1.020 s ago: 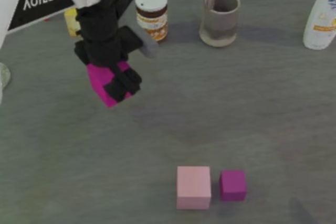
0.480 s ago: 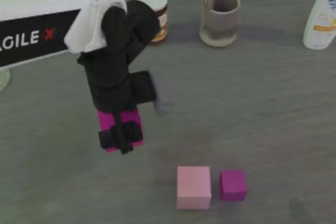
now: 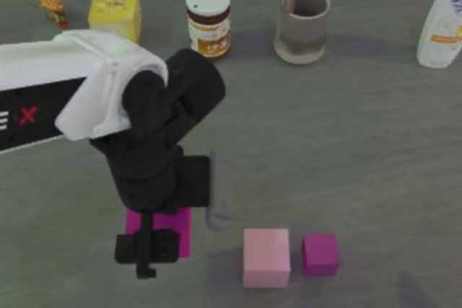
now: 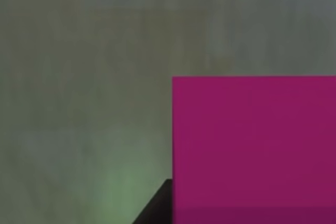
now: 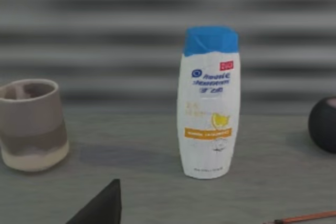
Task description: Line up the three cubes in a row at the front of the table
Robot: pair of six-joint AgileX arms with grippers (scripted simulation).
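My left fingers [image 3: 146, 249] clamped on bright magenta cube [image 3: 160, 223], low over the near bench [image 3: 375, 142], left of pale pink cube [image 3: 266, 257]; small purple cube [image 3: 320, 254] just right of pink. Risk: gap to pink looks wide, and a tilted release could skew the row or bump pink. Right fingers: can't tell, parked off right. Mug [image 3: 302, 24] far side, looks empty; jar [image 3: 208, 19] lidded; shampoo bottle [image 5: 208, 102] capped.
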